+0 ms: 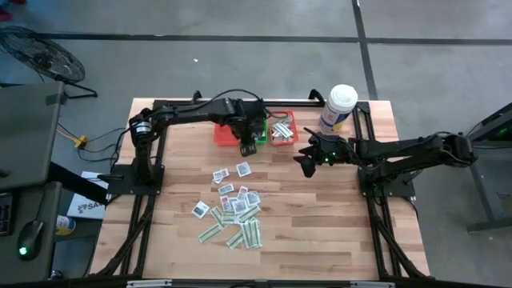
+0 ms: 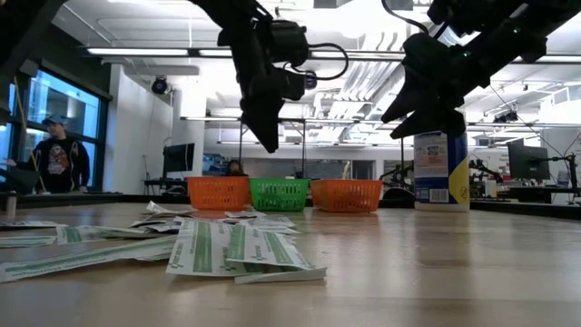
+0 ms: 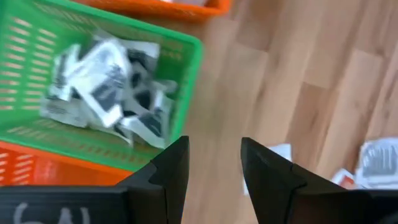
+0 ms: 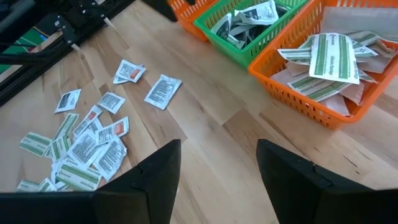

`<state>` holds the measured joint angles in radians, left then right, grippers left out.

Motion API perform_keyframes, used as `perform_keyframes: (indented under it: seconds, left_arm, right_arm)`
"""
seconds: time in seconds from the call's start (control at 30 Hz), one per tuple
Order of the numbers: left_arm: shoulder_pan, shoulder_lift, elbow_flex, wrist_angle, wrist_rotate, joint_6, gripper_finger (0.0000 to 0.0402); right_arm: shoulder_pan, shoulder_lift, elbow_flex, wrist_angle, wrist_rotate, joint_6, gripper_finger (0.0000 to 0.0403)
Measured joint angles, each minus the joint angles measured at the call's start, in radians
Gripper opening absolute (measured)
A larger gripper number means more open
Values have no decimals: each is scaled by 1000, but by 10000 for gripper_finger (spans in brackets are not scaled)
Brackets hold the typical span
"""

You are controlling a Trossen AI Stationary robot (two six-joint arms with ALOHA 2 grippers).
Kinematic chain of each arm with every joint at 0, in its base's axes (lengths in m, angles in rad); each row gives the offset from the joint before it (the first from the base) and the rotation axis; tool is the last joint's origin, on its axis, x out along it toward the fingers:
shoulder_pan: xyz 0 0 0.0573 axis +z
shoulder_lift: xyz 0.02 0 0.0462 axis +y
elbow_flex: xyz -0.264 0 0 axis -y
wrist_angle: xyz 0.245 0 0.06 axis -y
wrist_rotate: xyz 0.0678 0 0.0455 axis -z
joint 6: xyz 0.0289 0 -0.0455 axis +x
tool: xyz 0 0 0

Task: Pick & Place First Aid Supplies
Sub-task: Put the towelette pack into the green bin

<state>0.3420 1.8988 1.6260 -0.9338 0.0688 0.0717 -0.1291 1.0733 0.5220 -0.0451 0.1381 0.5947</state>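
no print is legible on the blue-labelled tub point(image 1: 338, 106), and only the two wrist views show white packets point(image 3: 109, 87) inside the green basket point(image 3: 186, 59), over whose edge the left gripper point(image 3: 214, 171) hangs parted and empty, while loose packets point(image 1: 234, 210) lie well apart and the right gripper point(image 4: 217, 168) waits, spread and empty, near the orange basket point(image 4: 292, 87).

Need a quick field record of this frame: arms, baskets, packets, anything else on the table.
left gripper: open, empty, above the green basket
right gripper: open, empty, hovering over bare table near the right orange basket
green basket contents: white packets with dark print
right orange basket contents: green-and-white strips
left orange basket: partly hidden by the left arm
loose packets: scattered pile mid-table
white tub: upright at the far edge
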Motion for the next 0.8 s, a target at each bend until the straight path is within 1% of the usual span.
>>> perform_keyframes:
  seconds: [0.47, 0.6, 0.7, 0.8]
  left_arm:
    - [-174, 0, 0, -95, -11, -138, 142]
    - [-224, 0, 0, -98, -59, -194, 143]
    - [-257, 0, 0, -115, -60, -212, 148]
    - [-292, 0, 0, -114, -65, -233, 164]
  right_arm:
    - [1, 0, 0, 0, -60, -29, 204]
    - [1, 0, -1, -1, -83, -38, 204]
    - [1, 0, -2, -2, -96, -51, 204]
    - [1, 0, -2, -2, -101, -55, 204]
